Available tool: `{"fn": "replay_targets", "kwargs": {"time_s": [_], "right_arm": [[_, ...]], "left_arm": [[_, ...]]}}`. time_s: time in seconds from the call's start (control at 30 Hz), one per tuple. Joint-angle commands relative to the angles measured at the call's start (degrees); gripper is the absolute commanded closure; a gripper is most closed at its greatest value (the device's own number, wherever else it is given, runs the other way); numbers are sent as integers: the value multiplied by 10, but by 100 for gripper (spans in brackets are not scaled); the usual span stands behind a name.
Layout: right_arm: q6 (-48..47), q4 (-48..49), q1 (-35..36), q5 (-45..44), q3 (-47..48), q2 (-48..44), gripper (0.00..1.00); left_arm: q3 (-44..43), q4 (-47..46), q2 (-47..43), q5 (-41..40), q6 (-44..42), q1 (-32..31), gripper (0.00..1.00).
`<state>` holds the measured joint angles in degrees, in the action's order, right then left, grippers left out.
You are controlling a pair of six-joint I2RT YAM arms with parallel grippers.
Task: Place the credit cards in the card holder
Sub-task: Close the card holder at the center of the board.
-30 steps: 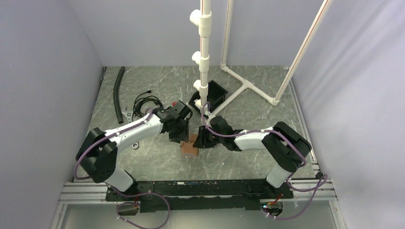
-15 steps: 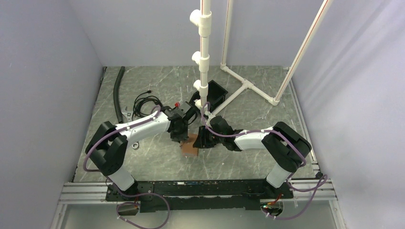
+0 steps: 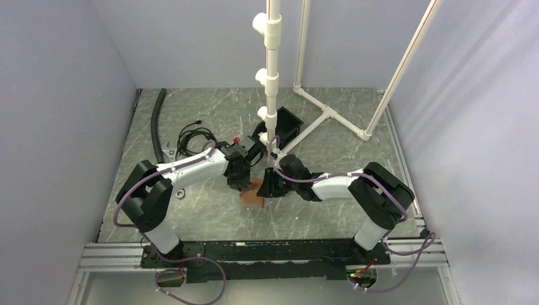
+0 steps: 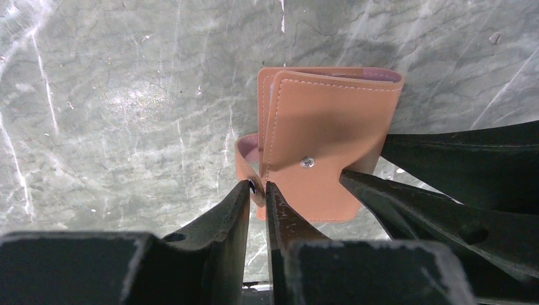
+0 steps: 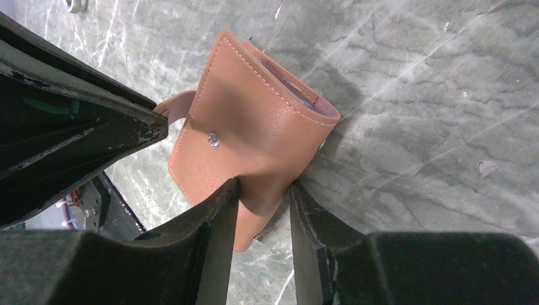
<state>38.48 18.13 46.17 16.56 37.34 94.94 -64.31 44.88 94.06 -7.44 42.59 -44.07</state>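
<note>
Leather card holder [image 4: 330, 121] looking light, soft; left claw [image 4: 257, 186] is pinching nearly shut on snap tab [image 4: 243, 155] at its 8 o'clock, right claw [image 5: 264, 187] is clamping 3 o'clock edge.

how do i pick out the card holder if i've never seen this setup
On the marbled table, find the upright white pipe. Just in front of it lies the card holder: folded tan leather with a snap, unlike the black box.

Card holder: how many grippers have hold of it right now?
2. The left gripper pinches the snap tab of the card holder; the right gripper clamps one edge of its cover. Both show plainly in the wrist views, so none is hidden.
</note>
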Motion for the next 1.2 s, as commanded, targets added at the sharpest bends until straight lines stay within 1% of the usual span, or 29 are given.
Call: {"fn": "replay_targets", "kwargs": {"time_s": [0.0, 0.17, 0.33, 0.53, 0.67, 0.9, 1.17], "right_arm": [[-21, 2, 7, -2, 10, 14, 65], [-22, 1, 7, -1, 12, 15, 65], [-24, -2, 7, -1, 14, 16, 65], [-26, -2, 7, -2, 14, 16, 66], [-25, 1, 7, -1, 13, 17, 66], [-26, 0, 7, -2, 13, 16, 66], [-28, -2, 7, 0, 16, 18, 66]], "left_arm": [[-18, 0, 3, -12, -2, -3, 80], [-22, 9, 6, -21, -3, -3, 85], [-13, -8, -9, -2, -11, -2, 100], [28, -75, -60, 44, -6, 3, 100], [57, -122, -88, 95, -2, 22, 100], [64, -152, -70, 144, -19, 28, 100], [59, -166, -49, 156, -35, 28, 100]]}}
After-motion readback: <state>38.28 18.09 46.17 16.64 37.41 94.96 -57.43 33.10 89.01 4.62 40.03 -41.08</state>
